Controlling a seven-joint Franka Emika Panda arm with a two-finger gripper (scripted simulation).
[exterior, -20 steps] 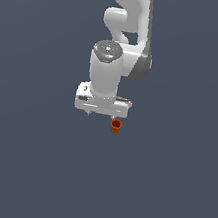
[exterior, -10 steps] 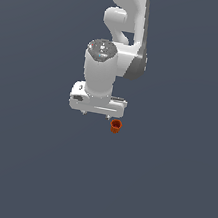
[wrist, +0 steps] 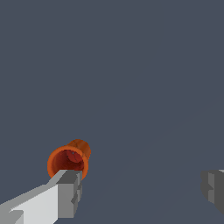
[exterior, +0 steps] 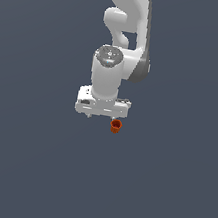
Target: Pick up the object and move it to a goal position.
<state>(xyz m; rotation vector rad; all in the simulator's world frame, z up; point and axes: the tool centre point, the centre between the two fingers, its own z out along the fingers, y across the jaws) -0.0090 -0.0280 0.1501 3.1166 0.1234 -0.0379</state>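
The orange-red cup (exterior: 115, 126) sits upright on the plain grey tabletop (exterior: 24, 167), roughly at its middle as far as can be judged, since no edge or corner of the tabletop shows in either view. Its mouth faces up, and in the wrist view the cup (wrist: 69, 160) shows a darker red hollow with nothing visible inside it. No other container is in sight, and no goal marker can be seen.

The gripper (exterior: 101, 116) hangs off to one side of the cup, with the white arm (exterior: 128, 18) rising behind it. The jaws are spread wide. In the wrist view one finger (wrist: 65, 192) lies just beside the cup's rim, perhaps overlapping it, while the other finger (wrist: 213, 186) is well apart from it, so the cup is not centred in the gap.

The step in hand looks like lining up for the pick; nothing is grasped yet. To do it well, the gripper should shift sideways until the cup sits midway between the fingers, then descend straight, lest the near finger land on the rim and tip so small a thing. Closing should be gentle and low on the wall.
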